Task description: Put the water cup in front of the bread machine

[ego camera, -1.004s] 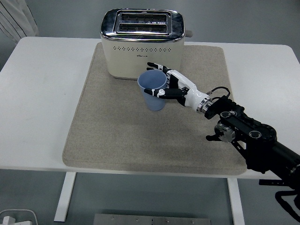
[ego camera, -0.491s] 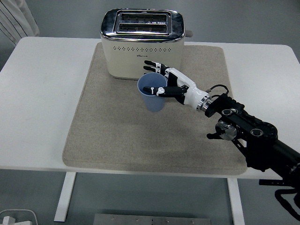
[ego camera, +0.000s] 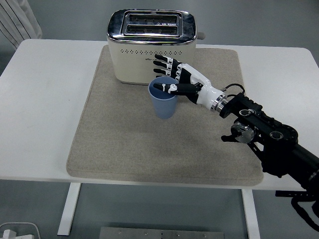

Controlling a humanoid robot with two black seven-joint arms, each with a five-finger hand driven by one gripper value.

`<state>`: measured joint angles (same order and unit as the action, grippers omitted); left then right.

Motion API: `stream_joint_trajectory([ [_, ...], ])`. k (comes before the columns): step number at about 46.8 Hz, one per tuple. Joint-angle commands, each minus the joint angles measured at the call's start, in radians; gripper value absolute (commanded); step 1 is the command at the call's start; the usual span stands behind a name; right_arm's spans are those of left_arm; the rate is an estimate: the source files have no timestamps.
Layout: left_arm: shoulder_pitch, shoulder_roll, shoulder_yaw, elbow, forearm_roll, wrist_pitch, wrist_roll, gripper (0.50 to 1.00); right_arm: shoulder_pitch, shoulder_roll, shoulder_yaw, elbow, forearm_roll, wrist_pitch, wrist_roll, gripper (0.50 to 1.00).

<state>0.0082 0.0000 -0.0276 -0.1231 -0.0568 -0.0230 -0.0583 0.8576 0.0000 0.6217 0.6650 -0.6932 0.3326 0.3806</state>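
A white table (ego camera: 45, 114) with rounded corners is seen from above, filling most of the view. It is carried on white legs (ego camera: 68, 209), one seen under the near edge on the left and another on the right. Most of the tabletop's middle is covered by a beige mat (ego camera: 119, 149) with rounded corners. The floor (ego camera: 164, 209) around and beneath the table is a plain grey-blue and is evenly lit, with no hard shadows. A white, pleated curtain (ego camera: 17, 22) is glimpsed at the upper left corner. At the bottom left a white object (ego camera: 17, 231) lies on the floor, cut off by the picture's edge.
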Motion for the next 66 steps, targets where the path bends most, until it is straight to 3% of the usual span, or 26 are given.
stream_joint_trajectory([
  [1,0.001,0.0,0.0,0.0,0.0,0.0,0.0,1.0,0.0,0.0,0.001,0.001,0.0,0.012,0.006,0.926],
  [10,0.001,0.0,0.0,0.0,-0.001,0.0,0.0,1.0,0.0,0.0,0.004,0.001,0.001,0.066,0.04,0.924],
  [36,0.001,0.0,0.0,0.0,0.0,0.0,0.0,1.0,0.004,-0.029,0.076,-0.011,0.001,0.078,0.041,0.924],
  [49,0.0,0.0,0.0,0.0,0.0,0.0,0.0,1.0,0.008,-0.072,0.118,-0.011,0.001,0.131,0.046,0.924],
  [66,0.001,0.0,0.0,0.0,0.0,0.0,0.0,1.0,-0.023,-0.178,0.13,-0.011,0.003,0.24,0.133,0.924],
])
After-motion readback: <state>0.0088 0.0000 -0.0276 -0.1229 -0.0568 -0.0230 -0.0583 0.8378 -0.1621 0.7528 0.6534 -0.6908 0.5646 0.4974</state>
